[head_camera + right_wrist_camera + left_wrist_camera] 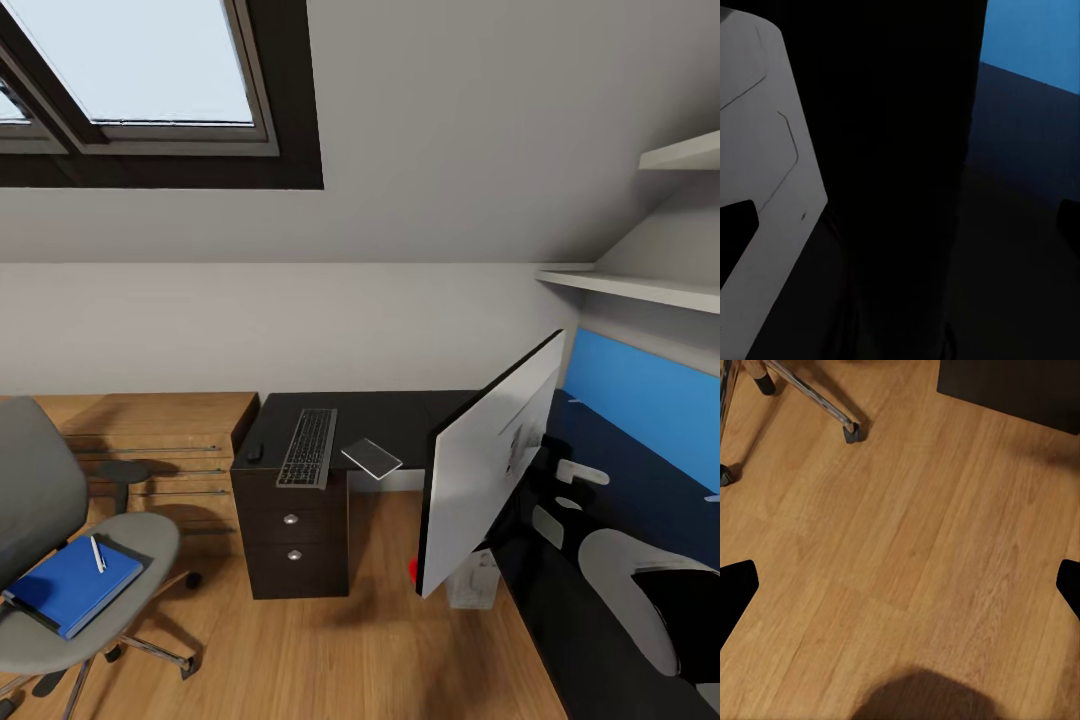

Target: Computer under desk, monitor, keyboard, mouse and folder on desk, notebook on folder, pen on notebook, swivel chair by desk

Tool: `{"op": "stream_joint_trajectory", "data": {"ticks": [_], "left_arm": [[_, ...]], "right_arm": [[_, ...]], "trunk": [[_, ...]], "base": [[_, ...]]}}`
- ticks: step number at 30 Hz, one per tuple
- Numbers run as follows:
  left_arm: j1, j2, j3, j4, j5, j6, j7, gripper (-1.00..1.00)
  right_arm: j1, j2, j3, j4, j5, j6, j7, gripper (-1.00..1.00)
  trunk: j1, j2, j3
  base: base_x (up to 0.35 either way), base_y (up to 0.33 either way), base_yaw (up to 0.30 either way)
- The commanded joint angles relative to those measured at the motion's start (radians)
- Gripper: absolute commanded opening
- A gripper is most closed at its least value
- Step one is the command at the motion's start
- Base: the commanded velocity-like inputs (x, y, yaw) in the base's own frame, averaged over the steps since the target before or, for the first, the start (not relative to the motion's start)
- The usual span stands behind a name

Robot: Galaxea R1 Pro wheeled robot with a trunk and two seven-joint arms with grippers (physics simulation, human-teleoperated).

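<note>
Desk (pixel 400 410) sits against the back wall w/ a drawer unit (pixel 292 540) under its left end; on top, left to right: mouse (pixel 255 452), keyboard (pixel 309 447) just beside it, then a flat pad (pixel 372 457) overhanging the front edge. Swivel chair (pixel 60 560) is well left of the desk & nearer the camera, w/ a notebook (pixel 72 585) on the seat and a pen (pixel 98 553) on that (a folder under it can't be confirmed). Monitor (pixel 490 460) is right of the desk, tilted, w/ a computer tower (pixel 474 580) on the floor (pixel 915 555) below it; chair's caster legs (pixel 817 401) are on the floor near the drawer unit's base.
</note>
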Motion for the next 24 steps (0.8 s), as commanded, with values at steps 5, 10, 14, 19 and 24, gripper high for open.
{"op": "stream_joint_trajectory", "data": {"ticks": [5,10,14,19,24], "left_arm": [[-0.001,0.001,-0.006,0.000,0.011,-0.006,0.006,1.00],[-0.001,0.001,-0.006,0.000,0.011,-0.006,0.006,1.00],[-0.001,0.001,-0.006,0.000,0.011,-0.006,0.006,1.00],[-0.001,0.001,-0.006,0.000,0.011,-0.005,0.006,1.00],[-0.001,0.001,-0.006,0.000,0.011,-0.005,0.006,1.00]], "right_arm": [[-0.001,0.001,0.008,0.000,-0.008,-0.002,-0.002,1.00],[-0.001,0.001,0.008,0.000,-0.008,-0.002,-0.002,1.00],[-0.001,0.001,0.008,0.000,-0.009,-0.002,-0.002,1.00],[-0.001,0.000,0.008,0.000,-0.008,-0.002,-0.002,1.00],[-0.001,0.001,0.008,0.000,-0.008,-0.002,-0.002,-1.00]], "trunk": [[0.000,-0.001,-0.001],[0.000,-0.001,-0.001],[0.000,-0.001,-0.001],[0.000,-0.001,-0.001],[0.000,-0.001,-0.001]], "base": [[0.056,0.000,0.000],[0.012,0.000,0.000],[0.045,0.000,0.000],[0.014,0.000,0.000],[0.001,0.000,0.000]]}}
